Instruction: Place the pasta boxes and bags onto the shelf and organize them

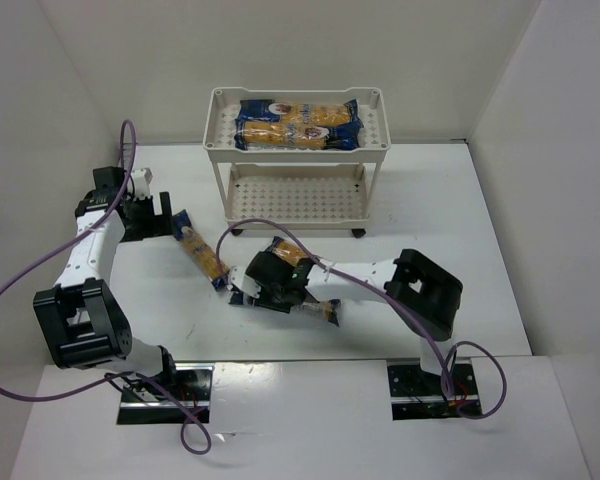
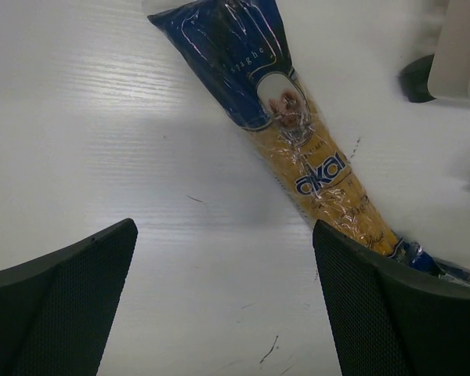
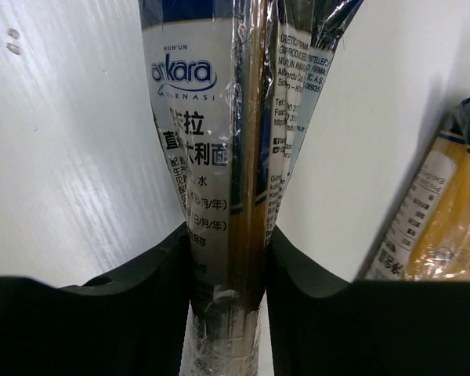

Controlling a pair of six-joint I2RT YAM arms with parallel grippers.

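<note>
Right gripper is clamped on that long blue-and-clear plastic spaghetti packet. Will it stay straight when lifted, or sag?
Probably stays straight: the long blue-and-clear plastic spaghetti packet shows straight strands. Its glossy film looks slippery, so it may slide in the right gripper. Pinched at one spot, it could tilt.

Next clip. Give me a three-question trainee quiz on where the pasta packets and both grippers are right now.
1. True or false: the left gripper is shut on a packet.
2. On the shelf, the stored packets lie on: A) the top tray, B) the bottom tray, C) both.
3. What is the right gripper clamping?
Key: 1 false, it is open; the loose packet lies ungripped. 2 A. 3 the held packet of pasta.
</note>
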